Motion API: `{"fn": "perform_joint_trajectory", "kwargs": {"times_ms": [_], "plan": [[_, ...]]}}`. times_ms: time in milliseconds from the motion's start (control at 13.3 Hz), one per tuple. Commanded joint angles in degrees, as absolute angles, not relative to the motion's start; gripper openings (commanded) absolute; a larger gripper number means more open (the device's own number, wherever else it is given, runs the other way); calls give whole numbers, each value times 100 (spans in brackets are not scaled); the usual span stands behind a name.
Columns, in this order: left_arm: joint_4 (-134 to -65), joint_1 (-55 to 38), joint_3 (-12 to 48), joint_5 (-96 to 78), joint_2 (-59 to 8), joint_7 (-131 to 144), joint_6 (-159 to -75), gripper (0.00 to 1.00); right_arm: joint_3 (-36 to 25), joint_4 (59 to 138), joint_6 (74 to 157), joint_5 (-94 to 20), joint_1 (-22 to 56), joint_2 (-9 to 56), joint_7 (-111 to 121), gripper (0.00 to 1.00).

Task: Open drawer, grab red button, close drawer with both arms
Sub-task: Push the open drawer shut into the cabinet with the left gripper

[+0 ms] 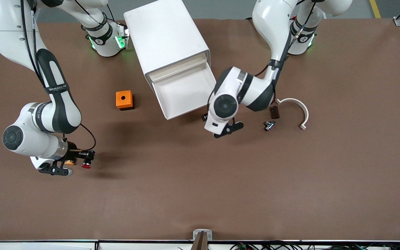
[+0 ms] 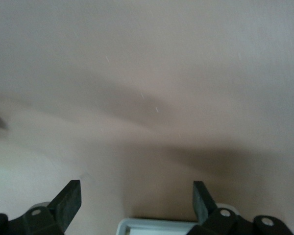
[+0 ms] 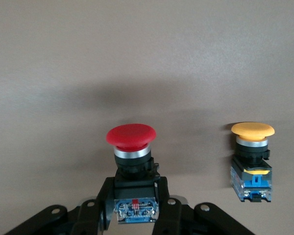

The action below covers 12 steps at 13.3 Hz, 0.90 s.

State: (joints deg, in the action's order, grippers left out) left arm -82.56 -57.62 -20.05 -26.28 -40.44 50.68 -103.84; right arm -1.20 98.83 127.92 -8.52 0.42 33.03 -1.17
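The drawer (image 1: 186,92) stands pulled out of the white cabinet (image 1: 167,38), and its tray shows nothing inside. My right gripper (image 3: 135,188) is shut on the black body of the red-capped button (image 3: 131,136), holding it just over the table at the right arm's end (image 1: 86,163). My left gripper (image 2: 136,196) is open and holds nothing. It hangs by the drawer's front corner (image 2: 157,226) at the left arm's side, with its hand (image 1: 221,107) over that corner.
A yellow-capped button (image 3: 252,129) stands on the table beside the held one. An orange cube with a hole (image 1: 124,100) lies toward the right arm's end. A white curved piece (image 1: 304,108), a dark block (image 1: 274,111) and a metal fitting (image 1: 269,125) lie by the left arm.
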Motion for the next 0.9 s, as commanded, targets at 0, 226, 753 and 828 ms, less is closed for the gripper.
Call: {"fn": "perform_joint_trajectory", "kwargs": {"times_ms": [0,226,753,828], "plan": [[-8367,-6143,-1951,-2619,-3903,5439,-10450,100,9,9861,12788,-756,-88,3410,-44,1],[-8376,-6249,-1522,-2610,-3876,5878,-10328,100,0,10037,12823,-756,-79,3436,-35,2],[-8394,-6275,-897,-2549,-3771,6336,-10099,100,9,10108,12894,-580,-105,3533,-35,15],[-8385,-6284,-888,-2540,-3771,6363,-10099,100,9,10107,12894,-580,-114,3533,-35,28]]}}
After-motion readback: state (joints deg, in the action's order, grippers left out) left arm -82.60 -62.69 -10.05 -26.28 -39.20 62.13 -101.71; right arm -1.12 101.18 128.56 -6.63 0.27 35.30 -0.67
